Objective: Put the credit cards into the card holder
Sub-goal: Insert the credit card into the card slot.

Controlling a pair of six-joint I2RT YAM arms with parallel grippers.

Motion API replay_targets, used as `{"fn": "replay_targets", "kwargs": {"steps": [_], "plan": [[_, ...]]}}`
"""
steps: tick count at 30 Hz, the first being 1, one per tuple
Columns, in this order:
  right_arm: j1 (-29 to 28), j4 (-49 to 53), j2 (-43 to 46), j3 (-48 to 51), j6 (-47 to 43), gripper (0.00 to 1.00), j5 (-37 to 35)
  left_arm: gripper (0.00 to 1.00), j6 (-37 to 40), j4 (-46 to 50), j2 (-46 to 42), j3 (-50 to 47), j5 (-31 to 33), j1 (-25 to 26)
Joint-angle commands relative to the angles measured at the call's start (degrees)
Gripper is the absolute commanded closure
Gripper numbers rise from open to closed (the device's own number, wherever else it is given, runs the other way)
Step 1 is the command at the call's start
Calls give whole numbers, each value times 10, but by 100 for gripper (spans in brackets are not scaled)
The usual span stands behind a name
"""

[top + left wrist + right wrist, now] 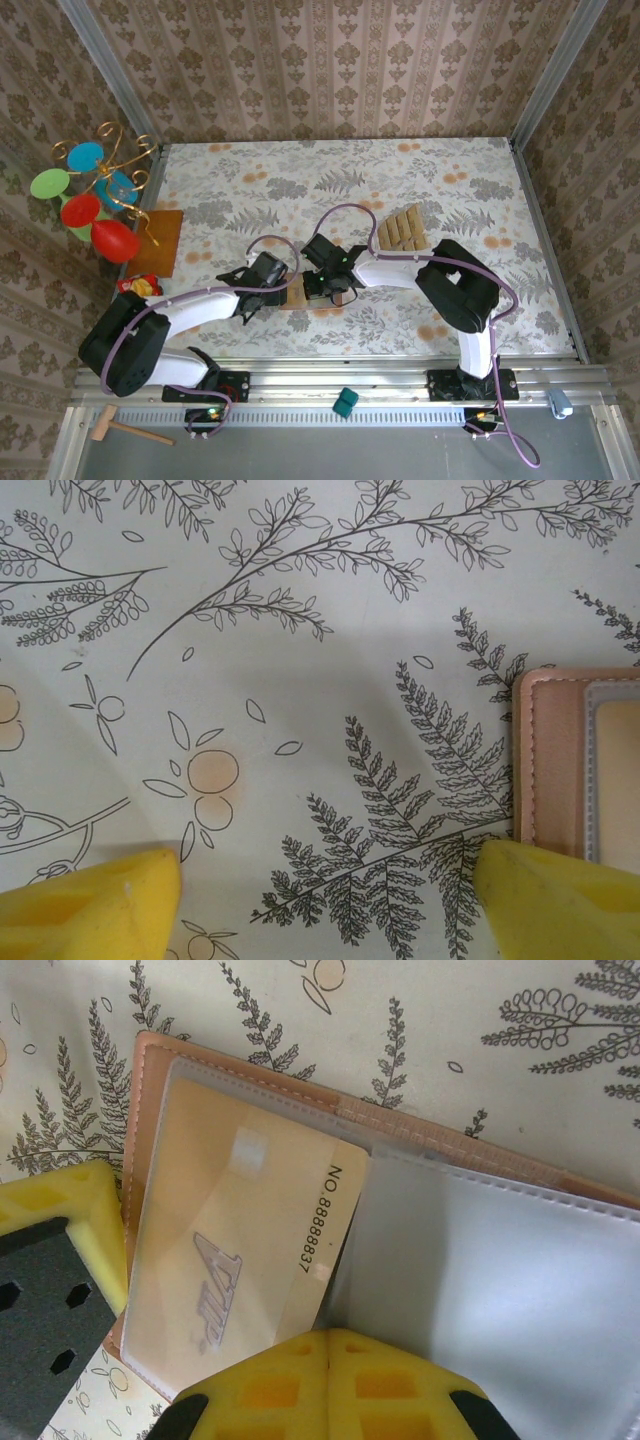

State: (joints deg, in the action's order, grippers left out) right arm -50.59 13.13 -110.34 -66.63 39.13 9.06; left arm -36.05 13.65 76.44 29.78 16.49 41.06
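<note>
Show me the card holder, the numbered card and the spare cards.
card holder (148, 1090): right wrist view, leather rim.
numbered card (250, 1260): right wrist view, printed face.
spare cards (403, 228): top view, middle of row.

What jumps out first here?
The bright red, green and blue discs on a gold wire stand at the table's left edge. Mid-table, a gold credit card lies on the open card holder, just ahead of the shut right gripper.

The white-and-black left arm (190, 310) and right arm (400, 270) both fold inward, their 2 wrists almost meeting. The left gripper (325, 910) points down, its yellow foam fingers (90, 905) spread wide apart. The right gripper (328, 1385) has its yellow pads (270, 1390) pressed together.
</note>
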Motion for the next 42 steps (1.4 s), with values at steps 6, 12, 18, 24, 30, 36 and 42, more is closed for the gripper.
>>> {"fn": "replay_targets", "kwargs": {"steps": [6, 12, 18, 24, 30, 36, 42], "plan": [[-3, 23, 8, 2, -7, 100, -3, 19, -8, 25, -19, 0, -23, -19], [7, 34, 42, 1, -12, 100, -12, 17, -14, 37, -34, -2, -12, -38], [13, 41, 63, 3, -16, 100, -18, 17, -15, 41, -40, -4, -8, -44], [14, 36, 58, 7, -14, 100, -15, 17, -26, 51, -54, -13, 9, -49], [11, 25, 42, 9, -8, 100, -1, 16, -39, 59, -54, -21, 11, -61], [-1, 18, 36, 14, -4, 100, 1, 16, -34, 47, -38, -26, -9, -59], [-4, 13, 19, 19, -3, 100, 2, 16, -32, 34, -24, -25, -20, -55]]}}
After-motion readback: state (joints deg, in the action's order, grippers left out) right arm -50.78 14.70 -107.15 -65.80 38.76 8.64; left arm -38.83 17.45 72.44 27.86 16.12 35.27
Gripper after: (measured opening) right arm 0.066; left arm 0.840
